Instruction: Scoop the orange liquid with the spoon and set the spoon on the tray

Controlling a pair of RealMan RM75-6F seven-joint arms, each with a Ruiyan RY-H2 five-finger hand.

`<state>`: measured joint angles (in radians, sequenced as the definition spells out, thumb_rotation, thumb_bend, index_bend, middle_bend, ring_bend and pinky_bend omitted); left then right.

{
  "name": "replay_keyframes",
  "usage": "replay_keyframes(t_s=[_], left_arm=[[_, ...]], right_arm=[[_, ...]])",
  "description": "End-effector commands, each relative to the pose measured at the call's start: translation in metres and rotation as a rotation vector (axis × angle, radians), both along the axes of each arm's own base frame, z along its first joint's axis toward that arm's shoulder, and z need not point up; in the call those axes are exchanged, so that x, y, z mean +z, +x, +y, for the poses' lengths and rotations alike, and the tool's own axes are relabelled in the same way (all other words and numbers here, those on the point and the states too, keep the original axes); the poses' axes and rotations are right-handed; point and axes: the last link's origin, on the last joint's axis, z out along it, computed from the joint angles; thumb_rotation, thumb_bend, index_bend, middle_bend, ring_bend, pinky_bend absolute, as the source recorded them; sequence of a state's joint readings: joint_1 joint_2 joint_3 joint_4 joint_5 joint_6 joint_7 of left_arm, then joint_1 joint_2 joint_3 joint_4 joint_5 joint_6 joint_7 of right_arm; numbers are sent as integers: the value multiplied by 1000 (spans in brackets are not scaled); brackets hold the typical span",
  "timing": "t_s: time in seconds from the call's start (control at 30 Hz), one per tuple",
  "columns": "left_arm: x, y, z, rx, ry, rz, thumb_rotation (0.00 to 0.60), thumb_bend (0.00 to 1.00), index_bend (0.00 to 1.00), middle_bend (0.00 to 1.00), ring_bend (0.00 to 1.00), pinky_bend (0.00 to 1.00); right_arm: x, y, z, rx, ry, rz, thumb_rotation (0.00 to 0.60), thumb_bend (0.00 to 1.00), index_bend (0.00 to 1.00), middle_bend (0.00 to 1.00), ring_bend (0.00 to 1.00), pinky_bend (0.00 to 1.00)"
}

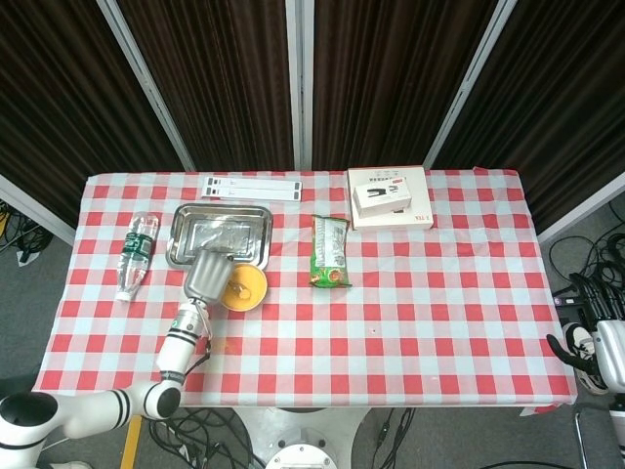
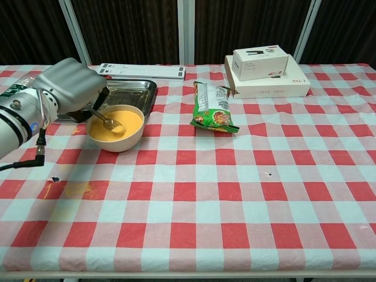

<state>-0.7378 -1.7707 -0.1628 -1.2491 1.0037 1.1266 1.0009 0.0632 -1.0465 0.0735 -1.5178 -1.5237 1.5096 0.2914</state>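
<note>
A cream bowl (image 2: pixel 116 127) (image 1: pixel 244 286) of orange liquid stands just in front of the steel tray (image 2: pixel 130 94) (image 1: pixel 220 234). My left hand (image 2: pixel 71 88) (image 1: pixel 207 274) is at the bowl's left side and holds a metal spoon (image 2: pixel 108 122) by its handle. The spoon's head sits at the liquid's surface with orange liquid on it. In the head view the hand hides most of the spoon. My right hand is at the right edge of the head view.
A green snack bag (image 2: pixel 214 106) lies right of the bowl. Stacked white boxes (image 2: pixel 265 72) sit at the back right, a flat white strip (image 2: pixel 141 71) behind the tray, a plastic bottle (image 1: pixel 136 253) at the far left. An orange stain (image 2: pixel 75 189) marks the cloth near the front.
</note>
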Motion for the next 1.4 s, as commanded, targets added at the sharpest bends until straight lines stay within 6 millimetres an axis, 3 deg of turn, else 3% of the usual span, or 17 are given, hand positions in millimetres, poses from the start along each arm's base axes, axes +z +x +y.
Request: replay_keyframes(t_s=[0.03,0.27,0.57,0.73,1.0,1.4], left_arm=[[7,0,5,29,9,-33,600,509,694,1000,955,960],[25,-3,12,152,4,-181,600,509,694,1000,955,960],[29,-6,5,94,24,-100,600,509,694,1000,955,960],[28,0,5,-144,129,179,600,510,693,1000,955,960],[20,10,-2,-367,156,440,600,510,693,1000,955,960],[12,21,-10,-474,176,710,600,513,687,1000,953,955]], right_arm=[[0,1,0,2,0,0,600,177,51,77,0,48],[0,1,0,0,0,0,600,177,52,77,0,48],[0,1,1,3,-1,0,600,177,52,78,0,49],[1,2,1,4,-2,3,600,177,51,77,0,48],[2,3,1,5,-3,3,600,178,52,77,0,49],[4,3,3,4,-6,3,600,177,51,77,0,48]])
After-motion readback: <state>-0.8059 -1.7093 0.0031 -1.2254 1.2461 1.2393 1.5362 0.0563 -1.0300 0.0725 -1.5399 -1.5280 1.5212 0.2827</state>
